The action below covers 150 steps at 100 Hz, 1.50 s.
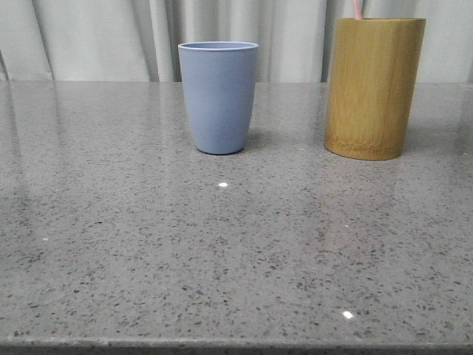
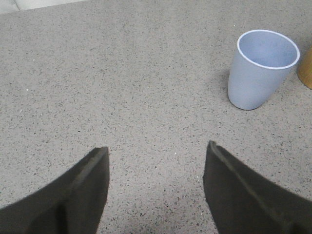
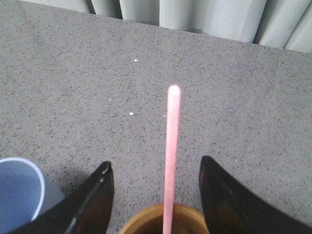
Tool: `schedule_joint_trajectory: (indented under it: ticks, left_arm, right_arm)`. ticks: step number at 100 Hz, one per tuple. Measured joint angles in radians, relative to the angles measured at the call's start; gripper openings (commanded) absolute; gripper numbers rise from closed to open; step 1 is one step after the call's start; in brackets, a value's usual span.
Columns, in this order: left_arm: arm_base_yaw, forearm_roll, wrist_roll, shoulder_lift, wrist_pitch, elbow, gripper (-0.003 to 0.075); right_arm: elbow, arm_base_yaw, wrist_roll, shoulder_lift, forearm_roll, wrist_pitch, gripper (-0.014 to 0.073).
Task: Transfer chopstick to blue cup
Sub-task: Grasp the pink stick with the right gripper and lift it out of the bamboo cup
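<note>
Here the step in hand is the pick: the chopstick (image 3: 172,146) stands in the bamboo holder (image 1: 374,87), its pink tip rising well above the rim, and the blue cup (image 1: 218,96) waits empty just to the holder's left on the worktop (image 1: 222,251).

To do it well, I would bring the right end effector (image 3: 156,168) straight down so that both fingers pass the stick evenly, then close on the exposed upper part, well above the holder's rim, so the pads never clip the bamboo. The stick looks to sit slightly off centre between the fingers, nearer the one farther from the blue cup, though the wrist view's angle makes this hard to judge; a small sideways correction before closing would stop it being pushed over. Once gripped, lift it vertically until its lower end is clear of the rim, and only then move toward the cup.

The right end effector hovers directly above the holder, fingers spread wide, grasping nothing, pointing down with the chopstick between them. The left end effector (image 2: 156,158) hangs over bare worktop, likewise spread and empty, well apart from the blue cup.
</note>
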Motion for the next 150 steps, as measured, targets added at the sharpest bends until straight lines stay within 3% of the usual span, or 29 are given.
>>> schedule_joint_trajectory:
  ticks: [40,66,80,140,150]
  left_arm:
    - [0.0,0.0,0.0,0.0,0.0,0.0,0.0421]
    - [0.0,0.0,0.0,0.0,0.0,0.0,0.0421]
    - [0.0,0.0,0.0,0.0,0.0,0.0,0.0421]
    - [0.0,0.0,0.0,0.0,0.0,0.0,0.0421]
    - [0.0,0.0,0.0,0.0,0.0,0.0,0.0421]
  right_arm:
    - [-0.019,0.0,0.0,0.091,-0.034,-0.068,0.0401]
    - [-0.019,0.0,0.0,0.097,-0.038,-0.088,0.0166]
    - [-0.021,0.0,0.0,0.099,-0.038,-0.088,0.0093]
    - [-0.023,0.0,0.0,0.099,-0.04,-0.101,0.0084]
    - [-0.025,0.0,0.0,0.099,-0.04,-0.102,0.0049]
